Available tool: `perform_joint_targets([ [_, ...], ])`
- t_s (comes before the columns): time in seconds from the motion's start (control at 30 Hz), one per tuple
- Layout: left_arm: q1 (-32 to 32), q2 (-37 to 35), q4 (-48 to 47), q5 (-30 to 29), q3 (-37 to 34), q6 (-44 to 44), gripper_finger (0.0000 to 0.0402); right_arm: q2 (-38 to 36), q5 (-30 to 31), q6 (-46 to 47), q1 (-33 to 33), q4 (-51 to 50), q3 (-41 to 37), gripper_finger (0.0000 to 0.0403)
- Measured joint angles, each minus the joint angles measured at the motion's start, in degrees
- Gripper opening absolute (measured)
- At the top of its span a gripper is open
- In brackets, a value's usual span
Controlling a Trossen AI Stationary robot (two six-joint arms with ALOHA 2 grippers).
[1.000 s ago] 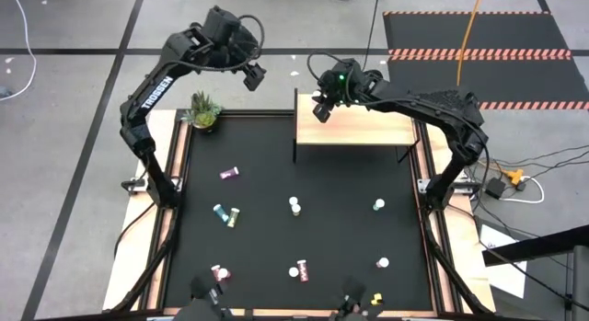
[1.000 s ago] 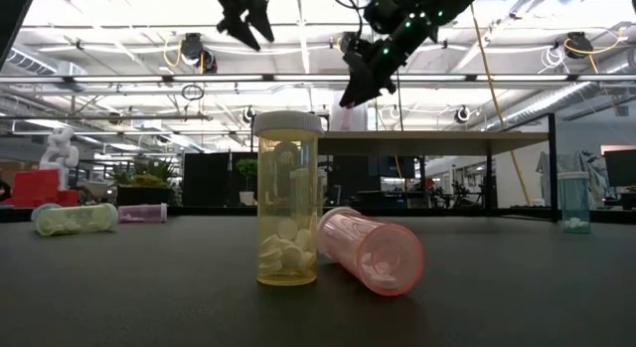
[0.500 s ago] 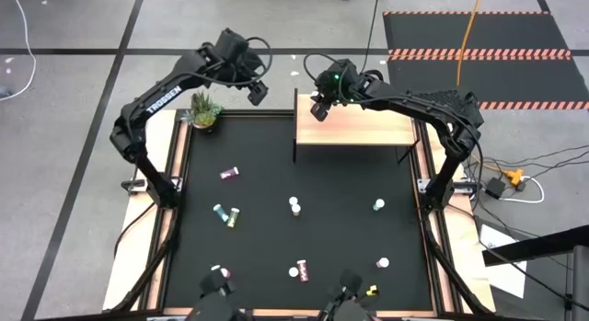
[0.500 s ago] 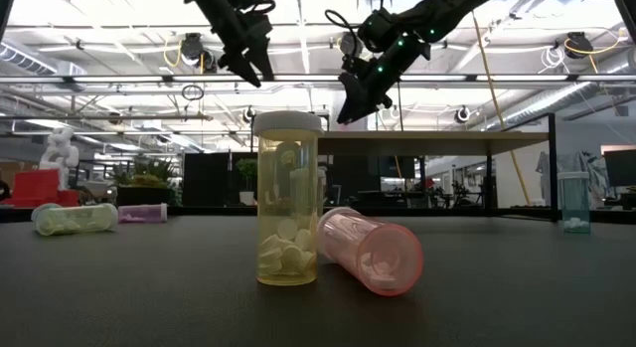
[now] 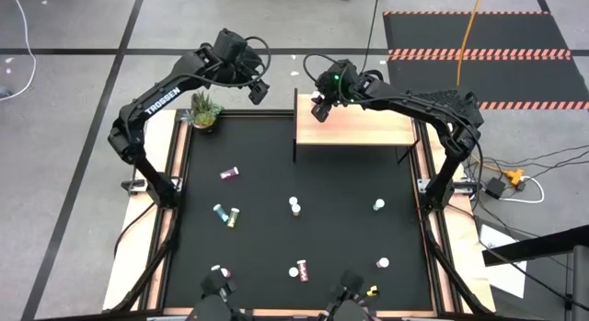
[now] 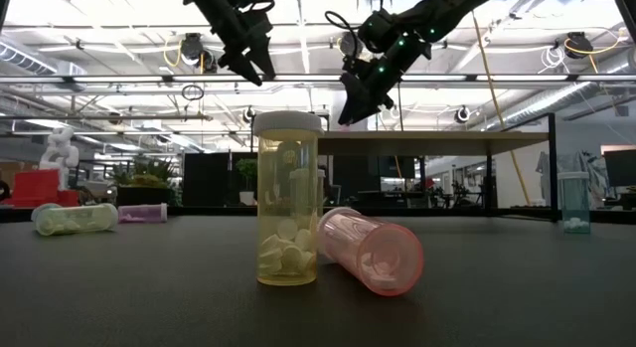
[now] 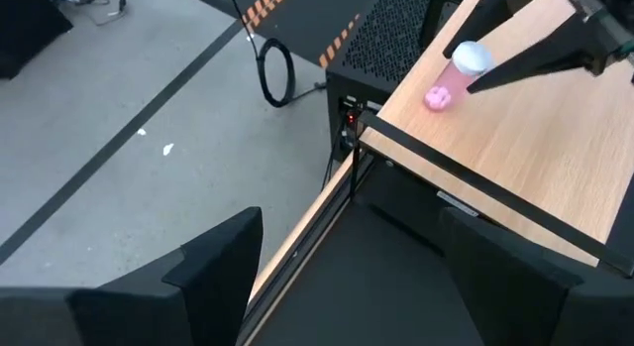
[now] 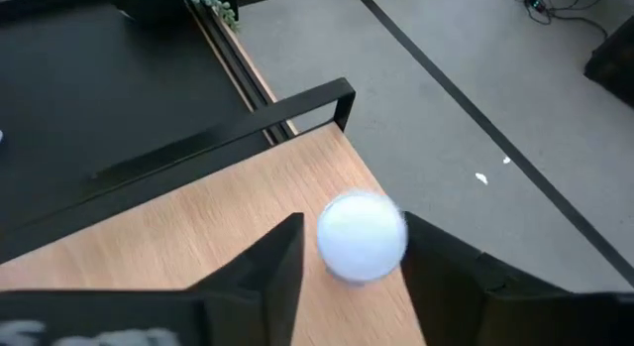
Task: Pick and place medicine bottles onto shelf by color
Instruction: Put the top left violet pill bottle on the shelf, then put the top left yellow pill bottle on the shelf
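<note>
My right gripper is over the far left corner of the light-wood shelf, open around a pink bottle with a white cap. The bottle also shows in the left wrist view. My left gripper is open and empty, high in the air beyond the table's far edge, left of the shelf. Several other bottles stand or lie on the black table: a pink one, a teal and a yellow one, and a teal one. My right gripper has the pink bottle between its two fingers, just below the white cap. The fingers slant down from above. The bottle is upright, with its base at the shelf top; I cannot tell whether it rests there.
A small green potted plant stands at the table's far left corner. In the low view a yellow bottle stands close to the camera, and a pink one lies beside it. The rest of the shelf top is bare wood.
My right gripper has gone down toward the shelf's far left corner with the pink bottle, then kept still. My left gripper has come down a little and toward the shelf, staying open.
</note>
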Motion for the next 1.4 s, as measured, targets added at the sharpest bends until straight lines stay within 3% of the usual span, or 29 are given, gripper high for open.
perform_joint_targets([
  [0.37,-0.22,-1.92,-0.04,-0.04,0.00,-1.22,0.0308,-1.00,0.20,1.63,-0.34,1.08,-0.02,0.0243],
  [0.6,-0.22,-5.58,-0.02,-0.87,0.00,-1.64,0.0308,-6.36,0.52,2.35,-0.39,0.94,-0.04,0.0248],
  [0.9,-4.75,-5.89,1.44,0.17,0.00,-5.55,0.0308,-19.82,1.82,5.56,2.06,-4.20,-0.95,0.0247],
  [1.1,-9.99,-6.04,6.71,-5.72,0.00,-10.41,0.0308,-33.46,2.16,11.02,7.25,-3.55,-12.35,0.0247],
  [1.27,-16.06,-6.03,6.39,-10.05,-0.05,-15.06,0.0308,-44.69,9.50,15.53,13.08,-3.62,-23.36,0.0247],
  [1.4,-23.42,-6.16,7.95,-17.73,-3.96,-20.34,0.0308,-49.89,12.55,18.72,17.91,-3.64,-29.79,0.0247],
])
